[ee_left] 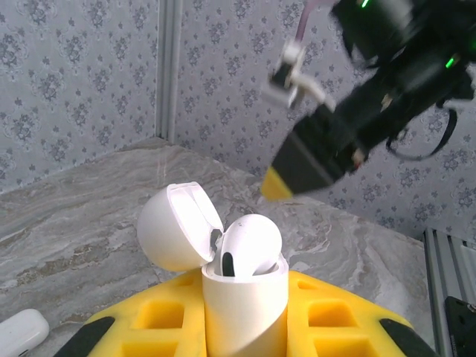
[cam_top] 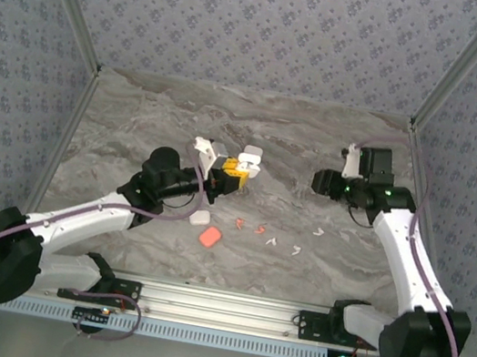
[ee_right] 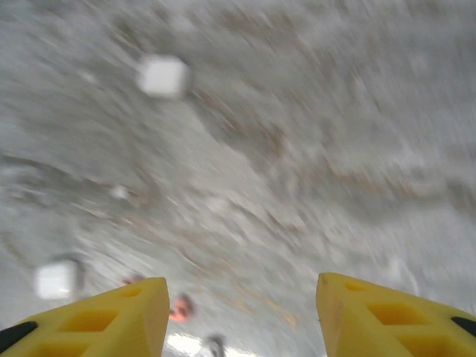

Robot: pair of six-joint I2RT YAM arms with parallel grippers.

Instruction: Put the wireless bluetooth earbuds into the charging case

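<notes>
Desk (cam_top: 139, 115) first: grey marble, with my two arms working over the middle of it.

My left tool (cam_top: 230, 174) is clenched on the white case (ee_left: 245, 305), yellow fingers on either side of it. I hold it above the desk with its lid (ee_left: 175, 227) swung back. That grip is fine, so I'd freeze the arm and keep the mouth tipped up toward the other arm.

My right tool (cam_top: 323, 182) hangs well apart to the right. On its own camera the fingers (ee_right: 111, 316) stand apart with nothing between them, so it's released and carrying nothing. That view is smeared, and I'd let it settle before I aim.

An orange-red case (cam_top: 210, 236) lies on the desk below my left tool. I'll leave it alone.

One white earbud (ee_left: 249, 242) sits in the held case, its head proud of the rim. I can't tell whether it's fully home.

The loose white earbuds (cam_top: 272, 240) lie on the desk between the arms, with the orange-red earbuds (cam_top: 240, 223) just left of them. I reckon a white one goes into this case. I'd come straight down, nip it across the stem and bring it in stem-first to the free socket.
</notes>
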